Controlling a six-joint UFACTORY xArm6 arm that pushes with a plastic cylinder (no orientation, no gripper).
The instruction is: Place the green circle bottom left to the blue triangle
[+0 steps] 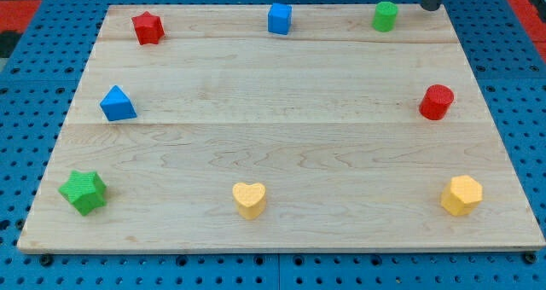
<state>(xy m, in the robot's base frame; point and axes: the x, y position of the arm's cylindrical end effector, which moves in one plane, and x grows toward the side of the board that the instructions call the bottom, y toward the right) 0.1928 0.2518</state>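
Note:
The green circle (386, 16), a short green cylinder, stands near the board's top edge, right of centre. The blue triangle (117, 104) sits far off at the board's left side, about mid-height. My tip (432, 7) shows at the view's top right as a dark rod end, just right of the green circle and a little above it, with a small gap between them. The rod's upper part is cut off by the view's top edge.
On the wooden board (281, 136): a red star (148, 27) at top left, a blue cube (279, 19) at top centre, a red cylinder (437, 101) at right, a green star (84, 192) at bottom left, a yellow heart (249, 199) at bottom centre, a yellow hexagon (461, 194) at bottom right.

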